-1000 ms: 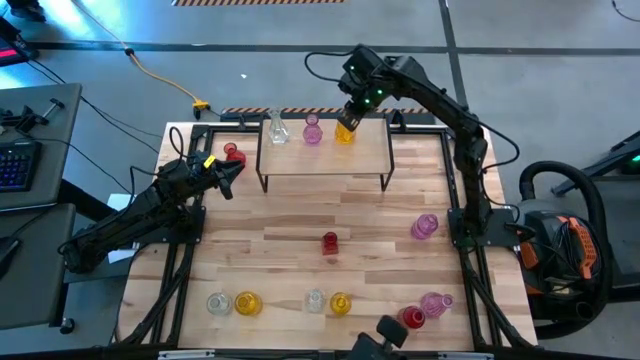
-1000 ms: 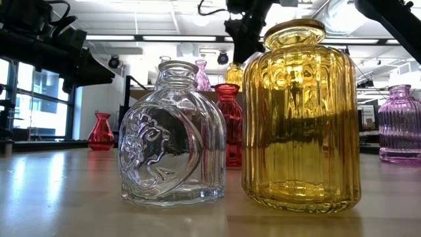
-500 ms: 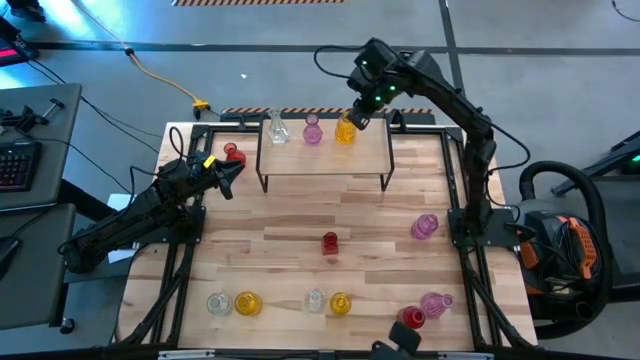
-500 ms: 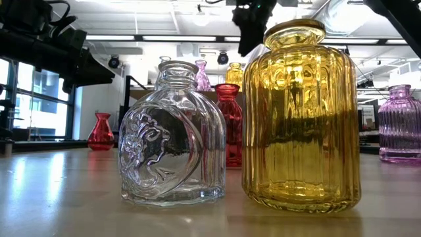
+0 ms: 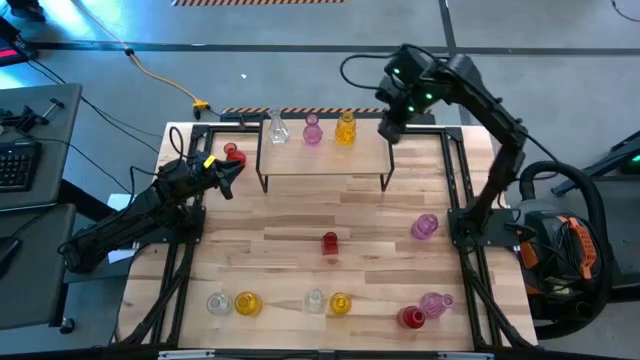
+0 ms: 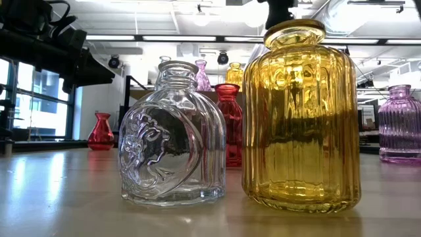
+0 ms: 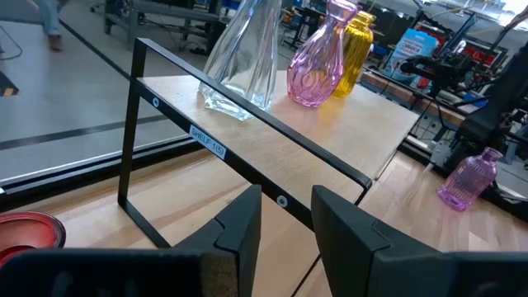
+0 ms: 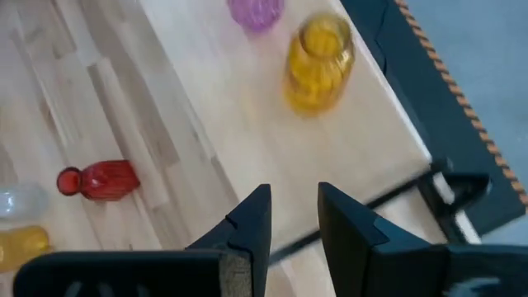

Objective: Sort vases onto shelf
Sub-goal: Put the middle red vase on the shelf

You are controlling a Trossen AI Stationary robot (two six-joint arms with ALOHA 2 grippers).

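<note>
Glass on shelf: three vases
Left: we count nine
Right gripper: parted, empty
Left gripper: parted, idle

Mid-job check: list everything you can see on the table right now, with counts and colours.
shelf: one, light wood on black wire legs, far middle of the tabletop
vases on shelf: three, clear, pink, yellow, in a row along its far edge
red vases: three, left of the shelf, mid-table, near right
pink vases on table: two, right side, near right
near-row vases: four, clear, yellow, clear, yellow
left gripper: dark, close to the far-left red vase, jaws apart, empty
right gripper: dark, above the shelf's right end, jaws apart, empty
</note>
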